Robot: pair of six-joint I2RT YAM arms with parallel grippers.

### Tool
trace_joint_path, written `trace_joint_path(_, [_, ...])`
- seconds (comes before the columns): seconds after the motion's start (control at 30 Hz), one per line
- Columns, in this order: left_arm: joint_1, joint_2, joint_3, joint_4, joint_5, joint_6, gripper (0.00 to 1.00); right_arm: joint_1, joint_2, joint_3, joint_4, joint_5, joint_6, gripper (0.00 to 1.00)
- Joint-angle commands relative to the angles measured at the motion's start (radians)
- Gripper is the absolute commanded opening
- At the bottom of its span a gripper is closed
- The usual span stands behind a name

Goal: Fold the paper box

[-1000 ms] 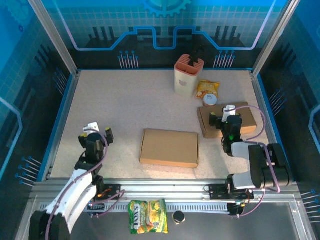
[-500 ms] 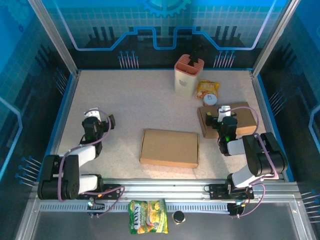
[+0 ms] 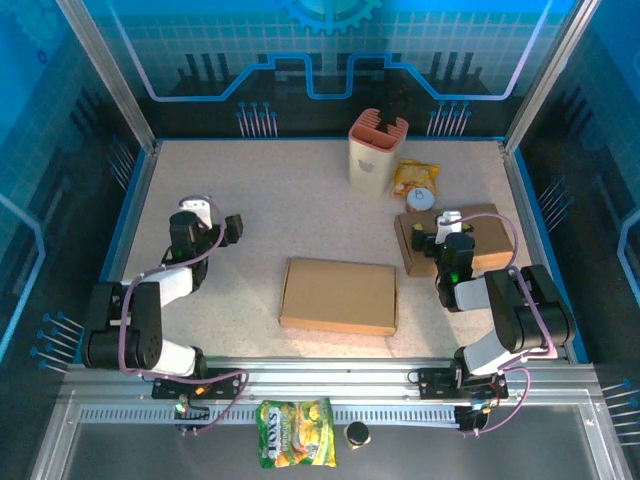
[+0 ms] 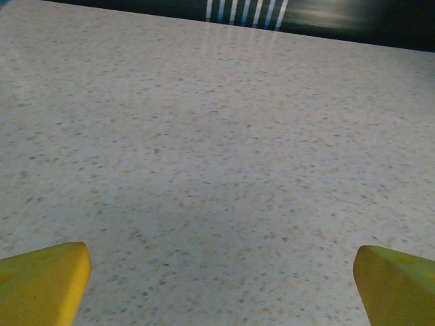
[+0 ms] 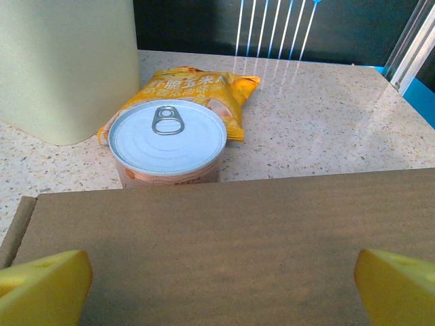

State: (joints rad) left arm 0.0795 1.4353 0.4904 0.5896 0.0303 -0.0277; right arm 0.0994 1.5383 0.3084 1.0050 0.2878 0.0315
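Our left tool point(image 3: 218, 218) stands released, its yellow fingertips point(image 4: 41, 282) spread wide over bare counter point(image 4: 217, 136), grasping nothing. Our right tool point(image 3: 435, 227) is likewise released, its jaws wide above a second cardboard box point(image 5: 224, 231). The paper box point(image 3: 338, 296) lies flat and closed between the two tools, to the right of the left tool and to the left of the right one, apart from both. Just ahead of the right tool, past the cardboard edge, stands a pull-tab can point(image 5: 168, 139), with a yellow snack packet point(image 5: 204, 95) behind it and a cream container point(image 5: 68, 61) ahead to the left
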Motion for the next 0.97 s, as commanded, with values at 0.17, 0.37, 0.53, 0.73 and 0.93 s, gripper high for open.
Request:
trace_joint_path(0.17, [-0.007, 0.069, -0.136, 0.329, 0.069, -0.014, 0.99, 0.018, 0.005, 0.012, 0.047, 0.025, -0.021, 1.0])
trace_joint_path(0.37, [-0.008, 0.126, -0.154, 0.446, 0.013, -0.038, 0.99, 0.025, 0.009, 0.009, 0.055, 0.033, -0.029, 1.0])
trace_joint_path(0.53, [-0.041, 0.115, -0.122, 0.35, -0.043, -0.013, 0.99, 0.037, 0.013, 0.024, 0.031, 0.045, -0.038, 1.0])
trace_joint_path(0.73, [-0.046, 0.116, -0.122, 0.355, -0.046, -0.006, 0.99, 0.04, 0.014, 0.034, 0.013, 0.044, -0.041, 1.0])
trace_joint_path(0.93, [-0.049, 0.116, -0.119, 0.348, -0.052, -0.002, 0.99, 0.061, 0.018, 0.018, 0.048, 0.066, -0.063, 1.0])
